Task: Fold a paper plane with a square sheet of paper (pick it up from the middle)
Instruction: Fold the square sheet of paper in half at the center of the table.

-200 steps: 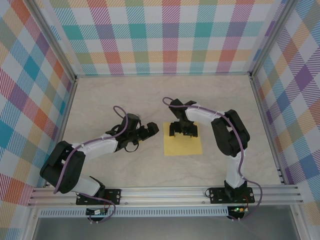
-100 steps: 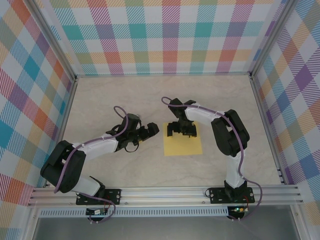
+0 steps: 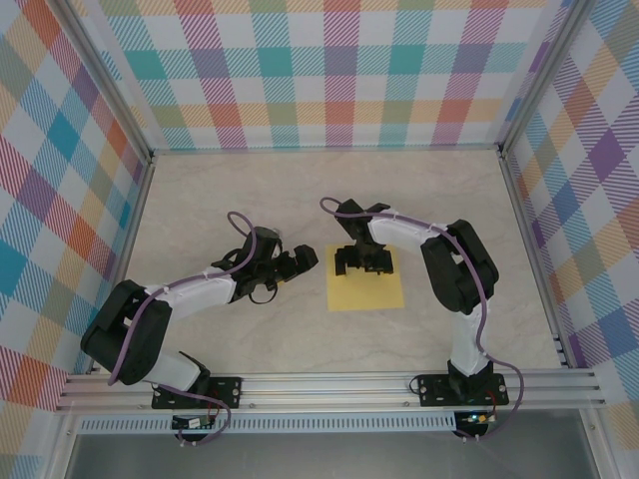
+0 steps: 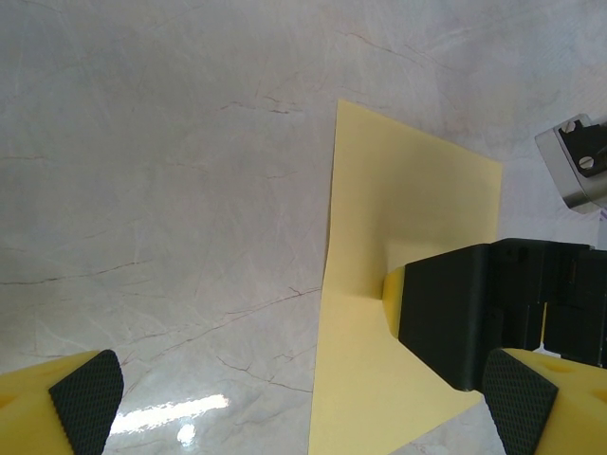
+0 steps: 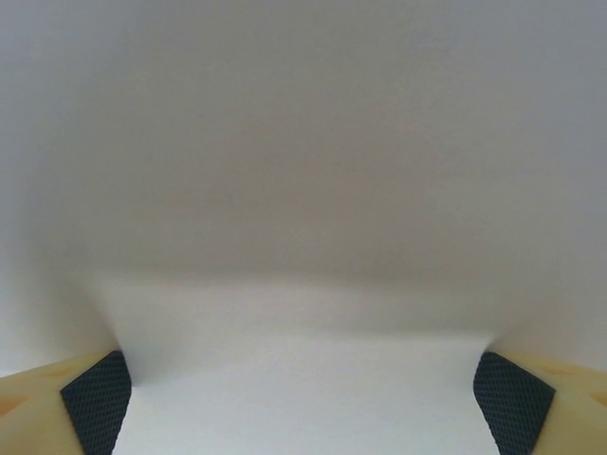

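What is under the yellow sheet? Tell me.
The square sheet of paper lies on the marble table. The right gripper, jaws open, is over its far part. Anything beneath the paper is covered.

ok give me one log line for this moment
left end effector: open, beside paper | right end effector: open, at paper's far edge | paper: unfolded, on table

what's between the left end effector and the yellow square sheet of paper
Bare pale marble-patterned tabletop: in the top view a narrow strip separates the left end effector from the thin yellow square sheet of paper.
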`<act>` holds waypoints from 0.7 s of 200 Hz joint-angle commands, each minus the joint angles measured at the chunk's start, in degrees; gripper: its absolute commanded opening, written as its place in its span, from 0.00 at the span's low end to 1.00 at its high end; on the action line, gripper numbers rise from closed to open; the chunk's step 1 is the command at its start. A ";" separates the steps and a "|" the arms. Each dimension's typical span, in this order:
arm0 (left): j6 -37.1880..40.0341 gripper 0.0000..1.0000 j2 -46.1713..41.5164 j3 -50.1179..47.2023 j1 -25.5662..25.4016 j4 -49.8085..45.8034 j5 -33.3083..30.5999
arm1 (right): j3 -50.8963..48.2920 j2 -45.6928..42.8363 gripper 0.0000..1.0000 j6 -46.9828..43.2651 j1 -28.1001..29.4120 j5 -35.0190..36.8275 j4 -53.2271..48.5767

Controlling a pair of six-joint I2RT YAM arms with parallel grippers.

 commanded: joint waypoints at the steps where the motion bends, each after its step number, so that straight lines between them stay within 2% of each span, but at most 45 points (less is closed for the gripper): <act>1: 0.37 1.00 0.03 0.23 0.06 -0.65 0.70 | -2.92 4.01 0.95 1.24 0.34 -1.47 -0.70; 97: 0.47 1.00 -0.21 0.52 0.06 -1.44 0.42 | -0.87 0.91 0.82 0.67 0.55 -3.42 -0.82; 117: 0.50 1.00 -0.18 0.61 0.06 -1.55 0.32 | -0.53 -0.87 0.76 0.65 0.55 -3.95 -0.57; 140: 0.51 1.00 -0.27 0.79 0.06 -1.78 0.23 | -0.34 -2.99 0.63 0.66 0.55 -4.07 -0.54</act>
